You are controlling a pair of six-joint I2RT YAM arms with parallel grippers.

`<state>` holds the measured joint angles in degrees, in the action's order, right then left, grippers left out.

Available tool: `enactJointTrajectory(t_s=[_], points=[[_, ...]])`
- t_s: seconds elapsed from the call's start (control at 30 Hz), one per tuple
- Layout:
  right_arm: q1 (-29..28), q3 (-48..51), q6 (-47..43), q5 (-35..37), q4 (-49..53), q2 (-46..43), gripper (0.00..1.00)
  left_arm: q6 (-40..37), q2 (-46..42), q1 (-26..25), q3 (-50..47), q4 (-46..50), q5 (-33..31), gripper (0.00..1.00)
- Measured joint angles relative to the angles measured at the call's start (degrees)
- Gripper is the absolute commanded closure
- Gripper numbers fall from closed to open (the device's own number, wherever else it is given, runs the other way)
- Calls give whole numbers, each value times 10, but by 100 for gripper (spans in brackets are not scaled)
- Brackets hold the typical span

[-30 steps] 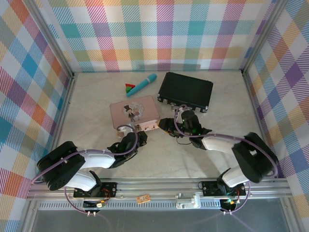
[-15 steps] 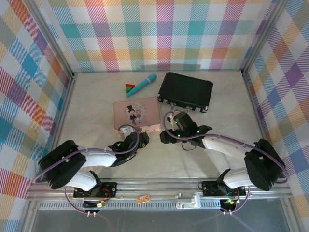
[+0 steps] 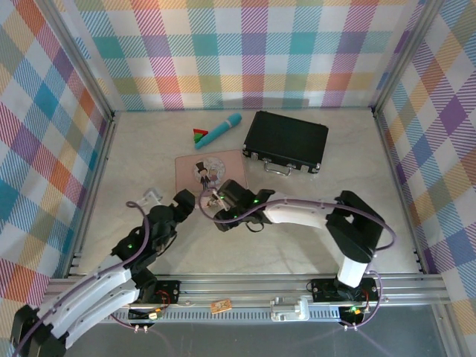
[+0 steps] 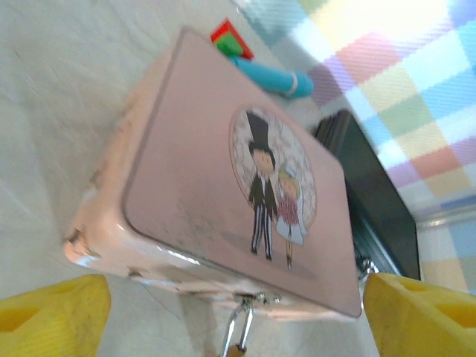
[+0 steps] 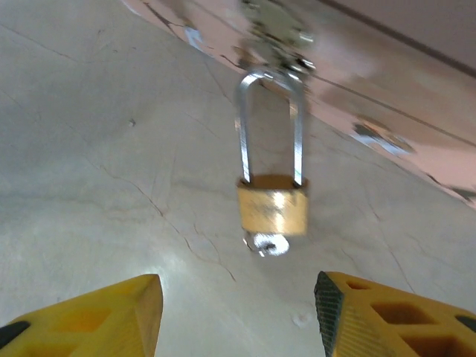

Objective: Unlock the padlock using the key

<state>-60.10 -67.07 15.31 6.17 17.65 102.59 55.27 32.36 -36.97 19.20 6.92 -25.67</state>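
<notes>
The small brass padlock [image 5: 272,210] hangs by its silver shackle [image 5: 269,123] from the latch of the pink tin [image 3: 210,171]. A small, blurred silver piece, apparently the key [image 5: 268,244], sticks out of the padlock's underside. My right gripper [image 5: 238,320] is open a little short of the padlock, with its yellow fingers [image 5: 97,316] wide to either side and nothing between them. From above, the right gripper [image 3: 218,202] sits at the tin's front edge. My left gripper [image 4: 238,327] is also open and faces the tin [image 4: 223,171]. The shackle [image 4: 239,327] shows low between its fingers.
A black case [image 3: 286,140] lies behind and right of the tin. A teal cylinder [image 3: 219,130] and red and green blocks [image 3: 198,135] lie behind the tin. An orange-brown tag [image 3: 219,306] rests on the front rail. Checked walls close in three sides.
My right gripper has swung left, from the tin's right corner to its front latch. My left arm has risen and swung to the left. The tin has straightened.
</notes>
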Motion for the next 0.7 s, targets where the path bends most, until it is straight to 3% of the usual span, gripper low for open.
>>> enactJointTrajectory(t_s=[0.23, 0.43, 0.7], points=[[-24, -100, -13, 61, 54, 98, 35, -18, -61, 67, -11, 55, 35, 12], [-24, -139, -26, 91, 80, 128, 52, -22, -36, 89, -26, 64, 75, 12], [-21, -104, 2, -6, 77, 114, 42, -25, 7, 90, -26, 57, 116, 14]])
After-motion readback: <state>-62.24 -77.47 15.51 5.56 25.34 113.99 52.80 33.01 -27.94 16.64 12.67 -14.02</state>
